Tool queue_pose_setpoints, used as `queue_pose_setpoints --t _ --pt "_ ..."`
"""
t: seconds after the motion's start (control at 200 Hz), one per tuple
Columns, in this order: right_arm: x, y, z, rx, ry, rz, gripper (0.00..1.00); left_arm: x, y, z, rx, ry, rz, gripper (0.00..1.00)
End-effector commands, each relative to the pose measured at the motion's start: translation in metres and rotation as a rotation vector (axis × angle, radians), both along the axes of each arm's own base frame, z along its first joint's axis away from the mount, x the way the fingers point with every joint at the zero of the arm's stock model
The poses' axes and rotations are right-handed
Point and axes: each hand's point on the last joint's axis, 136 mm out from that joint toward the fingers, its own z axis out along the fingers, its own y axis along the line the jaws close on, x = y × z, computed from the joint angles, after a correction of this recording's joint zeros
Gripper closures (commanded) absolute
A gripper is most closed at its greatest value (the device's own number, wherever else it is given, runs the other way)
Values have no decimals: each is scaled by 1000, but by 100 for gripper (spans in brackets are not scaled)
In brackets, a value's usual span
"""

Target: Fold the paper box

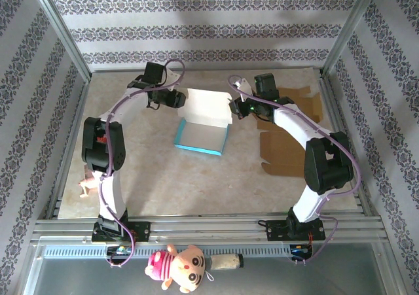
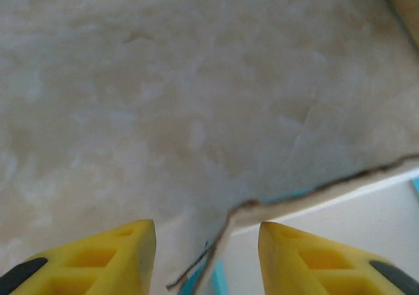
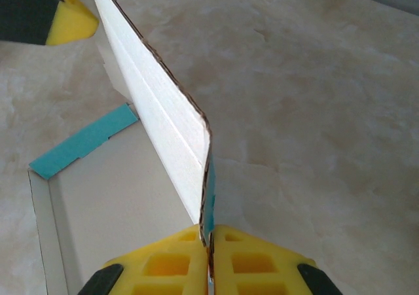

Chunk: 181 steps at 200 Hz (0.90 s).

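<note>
The paper box (image 1: 202,137), white inside and blue outside, lies open in the middle of the table, its white lid flap (image 1: 206,108) raised at the back. At the flap's right corner, my right gripper (image 1: 235,106) is shut on the edge; in the right wrist view the card (image 3: 160,128) stands pinched between the yellow pads (image 3: 209,246). My left gripper (image 1: 178,100) is at the flap's left corner. In the left wrist view its yellow fingers (image 2: 208,246) stand apart, with the box's corner (image 2: 327,220) between them and untouched.
A flat brown cardboard sheet (image 1: 288,144) lies on the table to the right, under my right arm. A pink stuffed toy (image 1: 180,267) lies in front of the arm bases. A small figure (image 1: 87,188) sits at the table's left edge. Metal frame posts border the table.
</note>
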Motion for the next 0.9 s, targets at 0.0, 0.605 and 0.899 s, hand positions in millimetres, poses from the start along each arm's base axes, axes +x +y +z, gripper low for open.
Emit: queue_pose_setpoints --t 0.0,0.605,0.899 --pt "3 10 3 -1 -30 39 90 1 -8 3 -28 -6 -58 67" --pt "-12 29 68 -552 -628 398 8 -11 -24 18 17 -291 -240 100" --pt "14 49 38 -668 -541 571 26 -21 -30 22 0 -415 -266 100"
